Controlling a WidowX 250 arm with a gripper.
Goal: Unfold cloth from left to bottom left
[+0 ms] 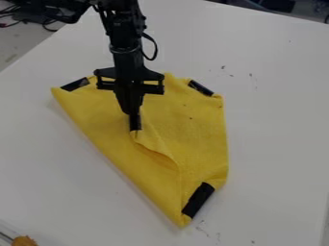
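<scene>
Orange-brown lump [24,241] in the near corner, yellow cloth [199,129] pinched beyond it

That lump sits down at the bottom left of the camera view, cut off by the frame, with a thin dark rod [5,237] just beside it; what either one is, I can't tell from here. Past them, the cloth lies on the white counter [276,144], left of the middle, partly folded, one long straight edge slanting from upper left down to a point near the bottom. Black strips mark it at the upper left [75,84], the upper right [201,88] and the bottom tip [198,199].

The black arm [127,45] comes in from the top edge, and its hand [135,124] hangs over the cloth's left half, closed on the tip of a loose flap [154,144]. From that pinch the flap's edge curves down and to the right, raised a little over the layer beneath.

A few dark specks [223,67] dot the counter up beyond the cloth, and black cables [48,23] trail at the top left.
</scene>
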